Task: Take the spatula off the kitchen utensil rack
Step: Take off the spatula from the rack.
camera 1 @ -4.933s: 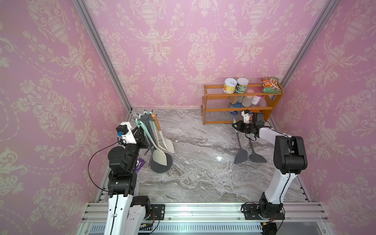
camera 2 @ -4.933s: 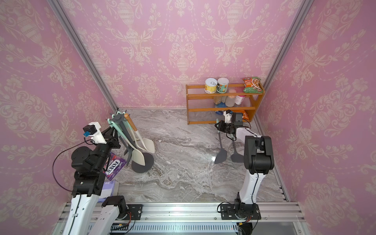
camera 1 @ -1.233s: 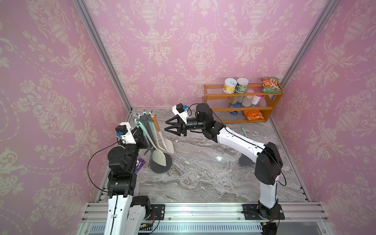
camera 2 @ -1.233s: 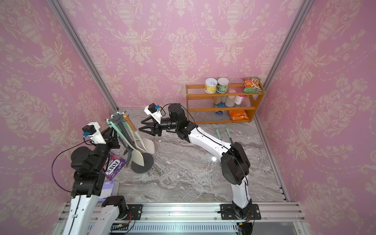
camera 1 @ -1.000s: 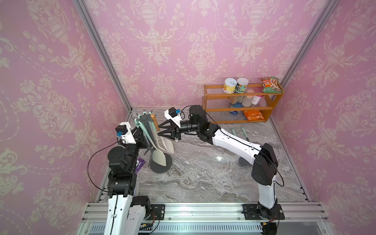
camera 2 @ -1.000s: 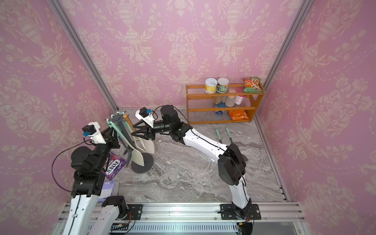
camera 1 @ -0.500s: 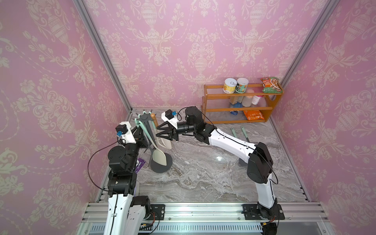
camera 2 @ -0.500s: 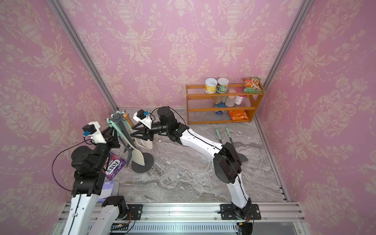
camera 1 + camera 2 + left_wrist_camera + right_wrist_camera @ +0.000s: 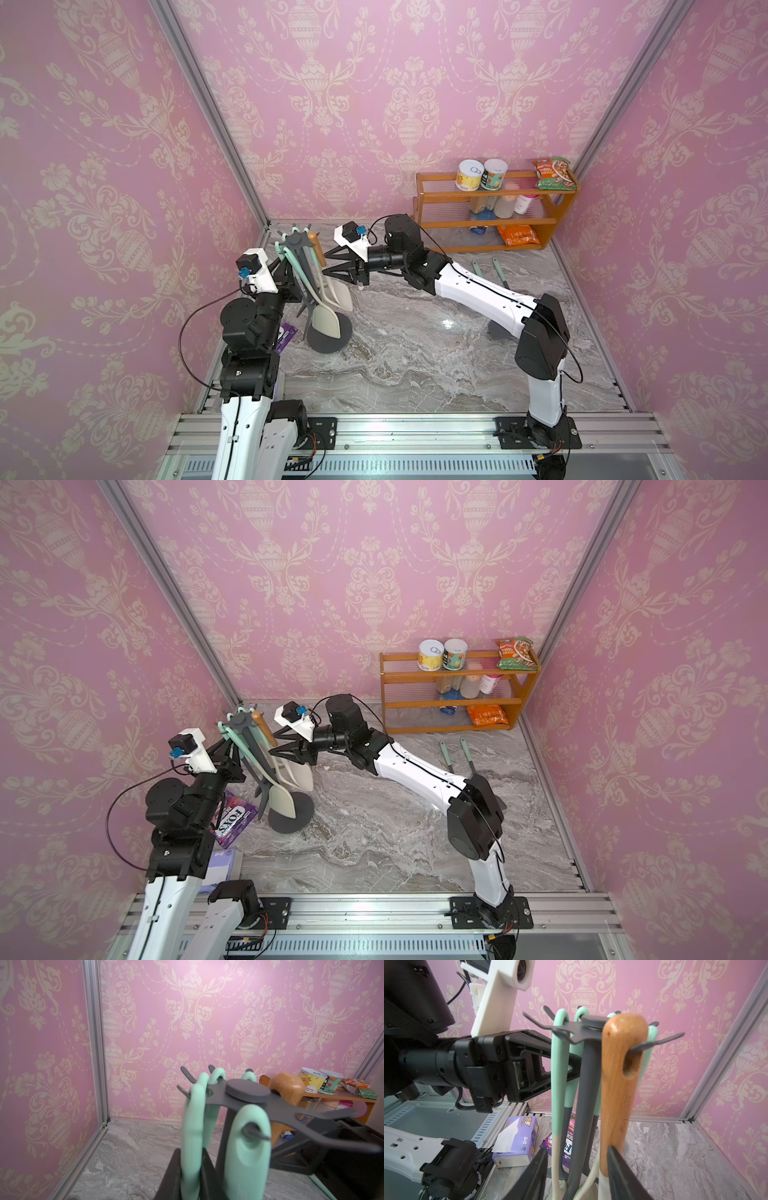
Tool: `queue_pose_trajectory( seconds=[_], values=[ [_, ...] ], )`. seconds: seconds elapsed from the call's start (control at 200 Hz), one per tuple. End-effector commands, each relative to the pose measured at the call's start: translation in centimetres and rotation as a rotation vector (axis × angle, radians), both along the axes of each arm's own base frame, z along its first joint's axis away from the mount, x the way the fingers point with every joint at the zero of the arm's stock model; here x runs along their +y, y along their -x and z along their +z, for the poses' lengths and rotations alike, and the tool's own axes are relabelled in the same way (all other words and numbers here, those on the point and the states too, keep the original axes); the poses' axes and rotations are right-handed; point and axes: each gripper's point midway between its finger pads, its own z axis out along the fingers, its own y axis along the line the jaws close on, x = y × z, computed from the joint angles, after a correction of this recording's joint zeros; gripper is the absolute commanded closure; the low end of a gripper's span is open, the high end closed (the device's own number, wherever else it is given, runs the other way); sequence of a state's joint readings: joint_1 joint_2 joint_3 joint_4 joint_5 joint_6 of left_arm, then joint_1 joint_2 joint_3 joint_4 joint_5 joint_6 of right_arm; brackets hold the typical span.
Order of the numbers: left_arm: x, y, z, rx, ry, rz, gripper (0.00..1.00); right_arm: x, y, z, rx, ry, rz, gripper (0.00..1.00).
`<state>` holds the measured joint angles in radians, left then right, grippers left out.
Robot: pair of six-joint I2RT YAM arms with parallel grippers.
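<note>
Since the wooden-handled spatula [image 9: 618, 1084] hanging from 1 hook of the kitchen utensil rack [image 9: 588, 1084] looks light, stiff and smooth, the spread right fingers [image 9: 623, 1174] just short of its handle should pinch the wood firmly below that hook, while the left fingers [image 9: 533, 1041] clamp a mint-green utensil handle on the rack.

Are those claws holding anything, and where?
Left gripper seems clamped on a mint-green utensil handle hanging on the dark grey kitchen utensil rack; right gripper, open just short of the wooden-handled spatula, holds nothing.
</note>
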<state>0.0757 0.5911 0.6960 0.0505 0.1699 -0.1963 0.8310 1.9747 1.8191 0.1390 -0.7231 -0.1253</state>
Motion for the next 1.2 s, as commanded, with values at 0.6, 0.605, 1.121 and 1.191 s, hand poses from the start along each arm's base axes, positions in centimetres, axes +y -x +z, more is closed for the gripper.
queue_pose_trajectory(
  seconds=[0.6,0.605,1.121,1.191],
  values=[
    [0.0,-0.7,-2.1,0.083,0.021,-0.006,1.0,1.4,-1.6,1.0,0.071,-0.082,0.108,0.6],
    [0.0,-0.7,-2.1,0.083,0.021,-0.005,1.0,1.3,-1.6,1.0,0.072,-0.084,0.109,0.6],
    [-0.1,-0.5,-1.9,0.082,0.026,-0.01,1.0,1.5,0.1,1.0,0.106,-0.109,0.145,0.7],
    [-0.1,-0.6,-1.9,0.082,0.026,-0.011,1.0,1.8,0.3,1.1,0.105,-0.112,0.148,0.7]
  ],
)
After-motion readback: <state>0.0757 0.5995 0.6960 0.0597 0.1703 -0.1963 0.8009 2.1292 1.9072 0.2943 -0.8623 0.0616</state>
